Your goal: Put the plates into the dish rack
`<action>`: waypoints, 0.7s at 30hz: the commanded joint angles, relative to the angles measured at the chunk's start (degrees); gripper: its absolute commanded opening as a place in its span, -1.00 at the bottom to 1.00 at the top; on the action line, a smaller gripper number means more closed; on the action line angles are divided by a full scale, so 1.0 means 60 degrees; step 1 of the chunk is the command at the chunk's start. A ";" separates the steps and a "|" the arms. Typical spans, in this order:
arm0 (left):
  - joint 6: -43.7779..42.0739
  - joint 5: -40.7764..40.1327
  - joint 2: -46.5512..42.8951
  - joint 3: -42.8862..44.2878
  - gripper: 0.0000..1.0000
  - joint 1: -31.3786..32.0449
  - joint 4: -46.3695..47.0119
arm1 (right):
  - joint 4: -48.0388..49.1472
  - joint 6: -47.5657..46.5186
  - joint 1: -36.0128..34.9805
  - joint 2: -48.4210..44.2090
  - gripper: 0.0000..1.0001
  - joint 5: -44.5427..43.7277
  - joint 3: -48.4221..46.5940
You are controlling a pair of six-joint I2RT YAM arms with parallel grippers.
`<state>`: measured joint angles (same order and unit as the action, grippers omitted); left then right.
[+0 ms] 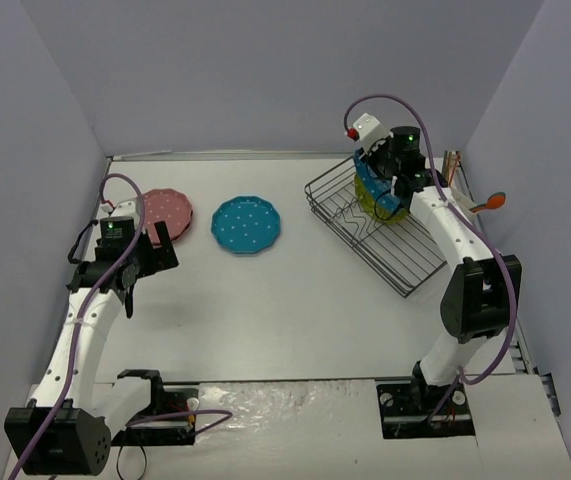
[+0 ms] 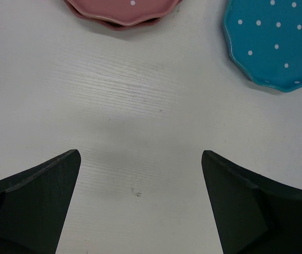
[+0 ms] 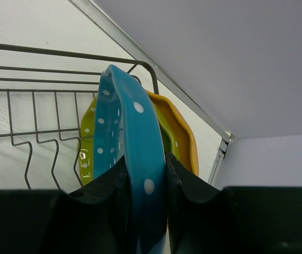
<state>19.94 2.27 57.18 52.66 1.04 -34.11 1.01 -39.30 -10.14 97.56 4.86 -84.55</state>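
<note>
Your right gripper (image 3: 143, 172) is closed tight on the rim of a blue plate (image 3: 132, 137), one dark finger (image 3: 108, 188) pressed against each face. It holds the plate upright on edge, over the far end of the dish rack (image 1: 405, 255). You cannot tell from these views whether the plate's lower edge is seated between the wavy wire dividers.

Two plates stand on edge in that same end of the rack. A yellow-green plate (image 3: 89, 140) is just beside the blue one, and an orange plate (image 3: 182, 132) is behind it, nearest the end wire. The rest of the dividers, toward the near end, show only bare wire. The rack sits at an angle on the right side of the table (image 1: 285, 310), near the back right corner.

Your left gripper (image 1: 150, 250) hovers well above the table on the left with its jaws spread as wide as they go and nothing between them. In its wrist view only bare white tabletop lies between the two fingers.

Two more plates lie flat and well apart from the rack. A teal plate (image 1: 246, 224) rests near the middle of the table, and a pink plate (image 1: 168, 212) sits to its left, just beyond your left gripper. In the left wrist view a second scalloped rim shows under the pink plate.
</note>
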 commanded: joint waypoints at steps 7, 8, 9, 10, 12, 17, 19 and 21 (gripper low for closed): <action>-0.0131 -0.0030 -0.0161 0.0319 0.94 -0.0041 0.0244 | 0.2232 0.0483 0.0316 0.0025 -1.00 0.0582 0.0055; -0.0131 -0.0015 -0.0156 0.0318 0.94 -0.0041 0.0250 | 0.2290 0.0539 0.0327 0.0058 -1.00 0.0613 0.0155; -0.0131 -0.0027 -0.0156 0.0306 0.94 -0.0041 0.0250 | 0.2388 0.0613 0.0327 0.0059 -1.00 0.0638 0.0229; -0.0140 -0.0028 -0.0156 0.0305 0.94 -0.0041 0.0241 | 0.2468 0.0691 0.0346 0.0068 -1.00 0.0676 0.0344; -0.0135 -0.0017 -0.0156 0.0305 0.94 -0.0041 0.0246 | 0.2607 0.0882 0.0441 0.0063 -1.00 0.0846 0.0536; -0.0131 0.0031 -0.0132 0.0290 0.94 -0.0041 0.0279 | 0.2963 0.1312 0.0636 0.0077 -0.97 0.1225 0.0965; -0.0128 0.0051 -0.0095 0.0290 0.94 -0.0041 0.0279 | 0.3018 0.1439 0.0652 0.0111 -0.91 0.1298 0.1034; -0.0114 0.0104 -0.0066 0.0290 0.94 -0.0041 0.0279 | 0.3104 0.1570 0.0683 0.0145 -0.71 0.1391 0.1105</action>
<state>19.92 2.59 57.10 52.66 1.04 -34.09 8.05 -32.50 -6.90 100.73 12.54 -77.11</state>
